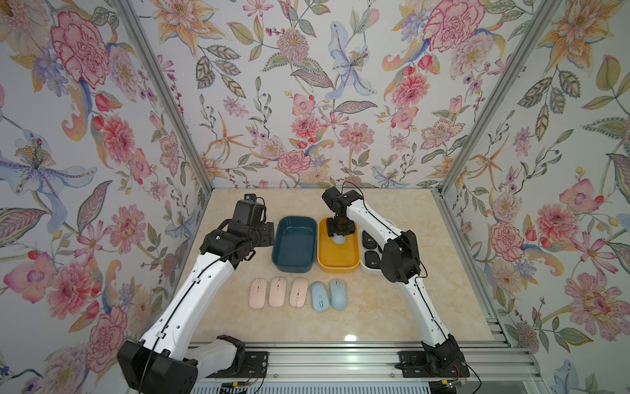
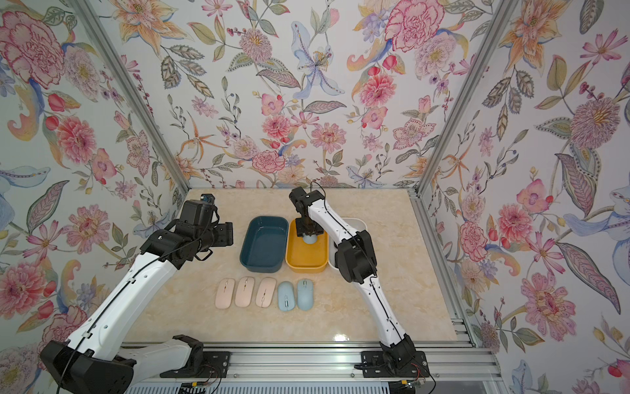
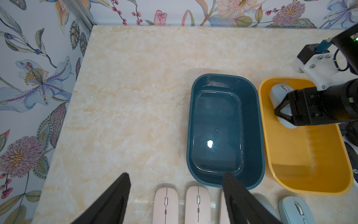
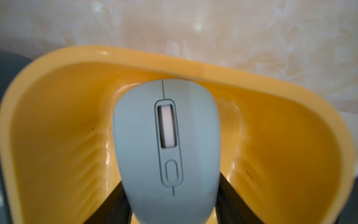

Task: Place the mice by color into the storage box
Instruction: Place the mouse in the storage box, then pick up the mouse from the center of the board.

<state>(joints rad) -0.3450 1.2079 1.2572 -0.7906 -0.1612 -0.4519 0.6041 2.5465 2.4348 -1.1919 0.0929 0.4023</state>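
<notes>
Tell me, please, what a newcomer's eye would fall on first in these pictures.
The loud floral wallpaper on all three walls strikes first. Next comes the right gripper, shut on a blue mouse low inside the yellow box at the scene's centre. Nearer the robot, three pink mice and two blue ones lie in a neat row.

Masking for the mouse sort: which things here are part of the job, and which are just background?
Job: pink mice, loose blue mice, blue mouse in right hand, black mice, teal bin, yellow bin, white bin, left hand.
Not job: floral walls, metal rail.
</notes>
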